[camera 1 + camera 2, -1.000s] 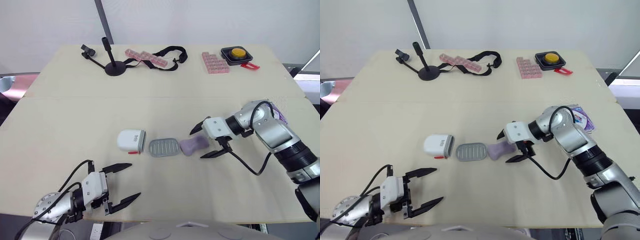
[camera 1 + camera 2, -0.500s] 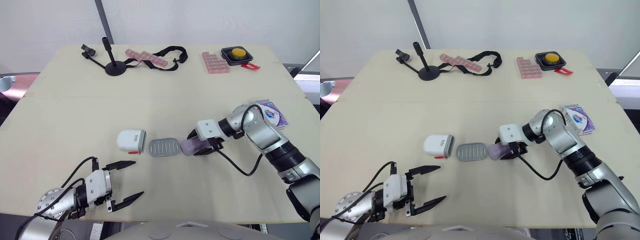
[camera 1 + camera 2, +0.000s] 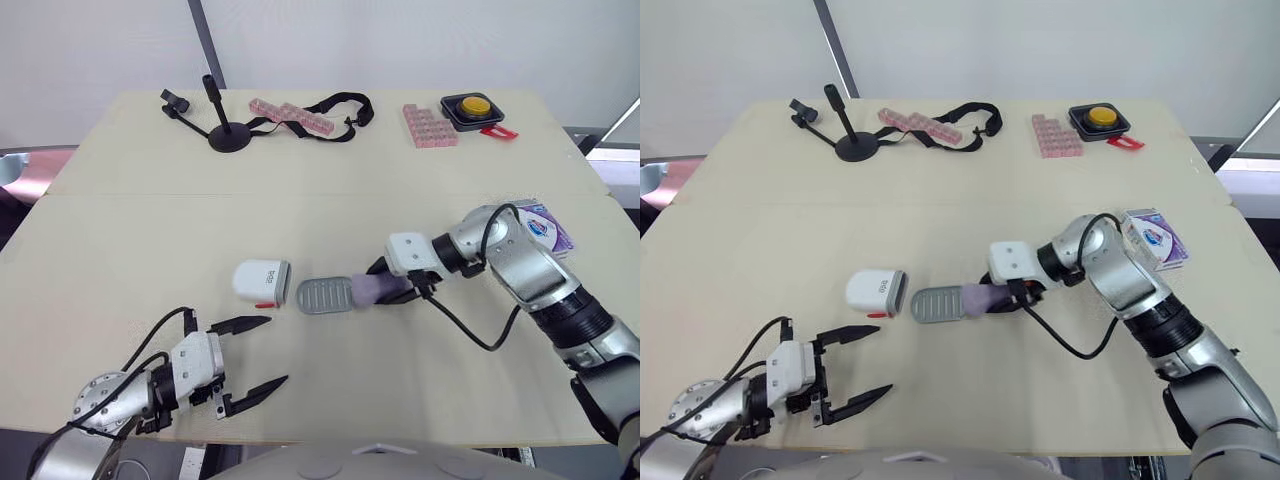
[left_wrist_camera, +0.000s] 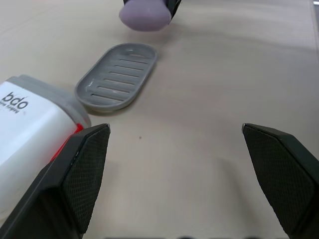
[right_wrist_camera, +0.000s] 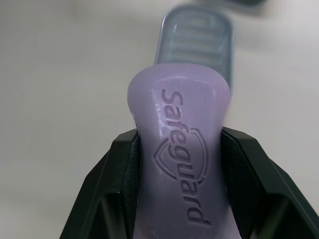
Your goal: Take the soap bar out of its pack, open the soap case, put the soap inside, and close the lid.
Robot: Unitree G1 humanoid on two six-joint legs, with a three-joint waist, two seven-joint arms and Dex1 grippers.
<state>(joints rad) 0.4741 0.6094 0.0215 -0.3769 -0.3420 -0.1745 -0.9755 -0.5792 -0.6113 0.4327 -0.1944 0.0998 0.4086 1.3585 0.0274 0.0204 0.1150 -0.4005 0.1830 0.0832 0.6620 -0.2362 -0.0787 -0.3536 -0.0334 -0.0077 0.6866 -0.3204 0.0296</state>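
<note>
A purple soap bar (image 3: 372, 289) marked "safeguard" (image 5: 179, 164) is clamped in my right gripper (image 3: 392, 286), held just over the right end of the grey ridged soap tray (image 3: 324, 295). The white soap case lid (image 3: 261, 281) with a red tab lies on its side left of the tray. The empty soap pack (image 3: 541, 224) rests near the table's right edge, behind my right arm. My left gripper (image 3: 256, 354) hovers open near the front edge, below and left of the lid, with nothing between its fingers (image 4: 79, 177).
Along the far edge of the table (image 3: 130, 220) stand a black stand (image 3: 227, 132), pink strips with a black strap (image 3: 300, 115), a pink block tray (image 3: 430, 125) and a yellow button box (image 3: 473, 108).
My right gripper shut on the soap, lifted it and carried it left until it hangs over the tray's right end. The left gripper shifted slightly and stays open.
</note>
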